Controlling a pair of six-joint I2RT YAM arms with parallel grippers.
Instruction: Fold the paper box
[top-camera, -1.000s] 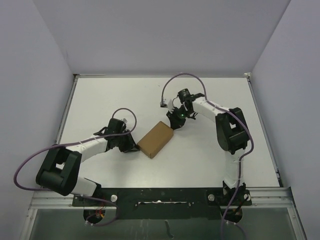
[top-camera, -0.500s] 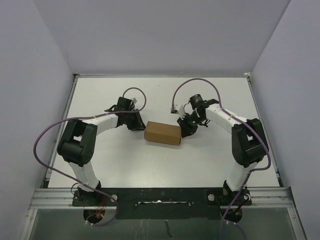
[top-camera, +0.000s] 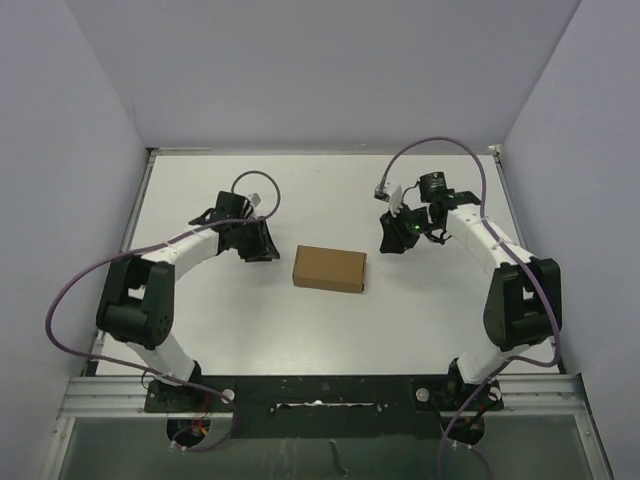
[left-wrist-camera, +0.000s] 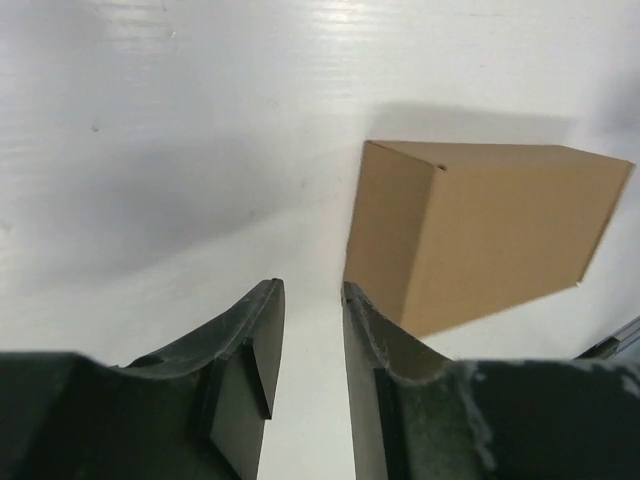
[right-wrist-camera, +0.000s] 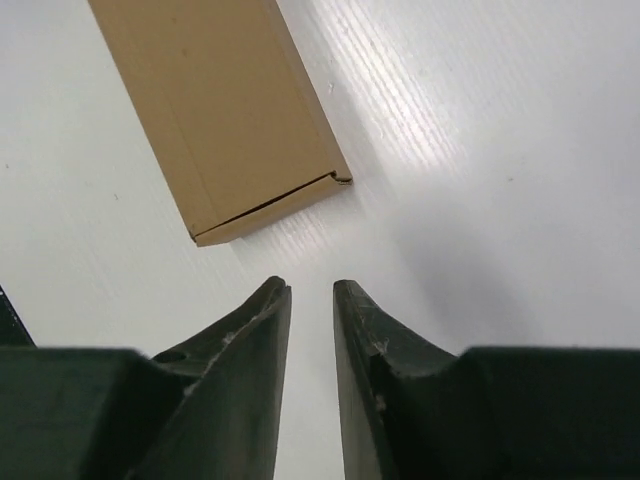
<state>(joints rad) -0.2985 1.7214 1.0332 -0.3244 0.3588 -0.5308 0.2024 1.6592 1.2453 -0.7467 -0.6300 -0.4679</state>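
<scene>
Down at the near edge, both arm bases are bolted to a dark rail (top-camera: 320, 395), and the white table (top-camera: 300, 340) stretches away from them. Out in the middle of it lies the paper box (top-camera: 330, 268), closed up into a flat brown block, its long side running left to right. Nothing touches it. The left gripper (top-camera: 262, 245) hangs off its left end and slightly farther back, its fingers parted by a narrow gap with nothing between them; the box's end face shows just ahead in the wrist view. The right gripper (top-camera: 392, 236) hangs beyond the box's far right corner, clear of it, its fingers likewise a slit apart and empty. Purple cables (top-camera: 440, 142) loop over both arms, and pale walls (top-camera: 320, 80) close the far side.
</scene>
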